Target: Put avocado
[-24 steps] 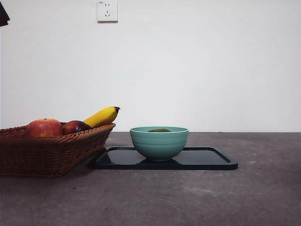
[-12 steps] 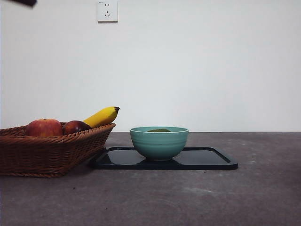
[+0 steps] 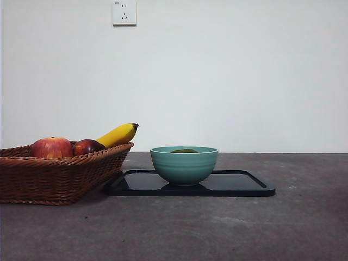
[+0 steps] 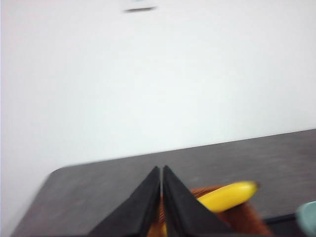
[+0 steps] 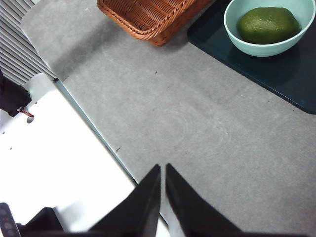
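Right wrist view shows the avocado [image 5: 268, 24] lying in the bowl [image 5: 232, 22] at 1 o'clock, smooth, firm, likely slippery; grasp across its middle. Left gripper [image 4: 161, 197] and right gripper [image 5: 162, 195] are closed, empty.

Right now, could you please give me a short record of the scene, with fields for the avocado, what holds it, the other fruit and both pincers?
avocado: avocado lies inside the teal bowl
bowl: stands on the black tray
basket: wicker basket beside the tray, holding an apple, a dark red fruit and a banana
left pincer: left pincer shut, empty, raised above the basket
right pincer: right pincer shut, empty, over the bare table, apart from the tray
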Controlling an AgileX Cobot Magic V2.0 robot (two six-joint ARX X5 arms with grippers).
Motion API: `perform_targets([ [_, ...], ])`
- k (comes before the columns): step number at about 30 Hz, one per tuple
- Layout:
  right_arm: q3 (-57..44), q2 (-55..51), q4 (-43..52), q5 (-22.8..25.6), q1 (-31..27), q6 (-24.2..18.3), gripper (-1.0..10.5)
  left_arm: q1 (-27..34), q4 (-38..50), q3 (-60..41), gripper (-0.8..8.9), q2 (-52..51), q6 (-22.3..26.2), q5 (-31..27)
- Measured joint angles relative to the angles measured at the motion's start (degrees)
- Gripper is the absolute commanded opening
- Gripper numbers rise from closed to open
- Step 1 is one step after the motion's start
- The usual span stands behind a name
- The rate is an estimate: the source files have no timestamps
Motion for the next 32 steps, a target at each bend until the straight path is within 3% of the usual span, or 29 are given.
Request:
perform_targets([
  [14,0.0,0.0,0.0,0.0,0.0,0.0,0.1,2.9,-1.6,-18.0,0.07,-14.8,0.0,-0.8],
  [20,0.0,0.0,0.0,0.0,0.0,0.0,0.1,2.9,-5.5,-21.1,0.07,-17.4,0.0,-3.5],
  [32,0.0,0.0,0.4,0.0,0.0,0.0,0.1,2.9,-8.5,-23.1,0.07,-18.5,-0.1,-3.6],
])
